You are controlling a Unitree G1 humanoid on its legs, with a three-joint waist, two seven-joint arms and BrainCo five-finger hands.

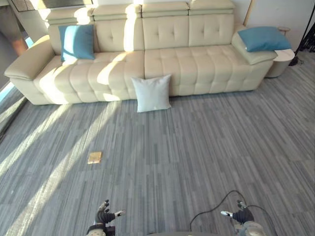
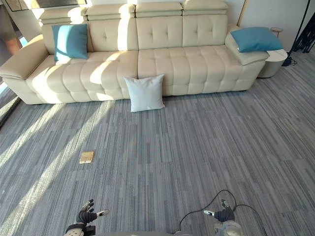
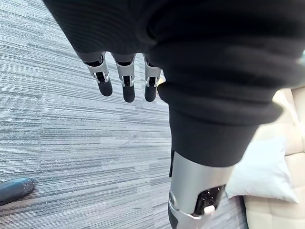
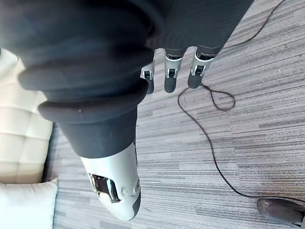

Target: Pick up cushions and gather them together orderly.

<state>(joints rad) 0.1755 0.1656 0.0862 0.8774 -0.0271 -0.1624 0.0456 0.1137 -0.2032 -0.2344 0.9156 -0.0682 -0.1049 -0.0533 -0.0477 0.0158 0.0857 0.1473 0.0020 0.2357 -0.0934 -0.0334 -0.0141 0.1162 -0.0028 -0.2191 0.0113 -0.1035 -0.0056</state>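
Observation:
A white cushion [image 1: 153, 93] leans upright on the floor against the front of the cream sofa [image 1: 197, 61]. One blue cushion [image 1: 77, 42] stands against the sofa's left backrest. Another blue cushion [image 1: 263, 38] lies on the right armrest. My left hand [image 1: 105, 216] hangs low at the bottom edge of the eye views, far from the cushions, fingers straight and empty [image 3: 125, 81]. My right hand [image 1: 240, 215] hangs at the bottom right, also open and empty, its fingers [image 4: 171, 76] over bare carpet. The white cushion [image 3: 262, 171] shows in the left wrist view and the white cushion's corner [image 4: 24, 205] in the right wrist view.
A small tan flat object [image 1: 94, 157] lies on the grey striped carpet to the left. A round white side table [image 1: 281, 61] stands beside the sofa's right end. Something dark and brownish stands at the far left behind the sofa arm.

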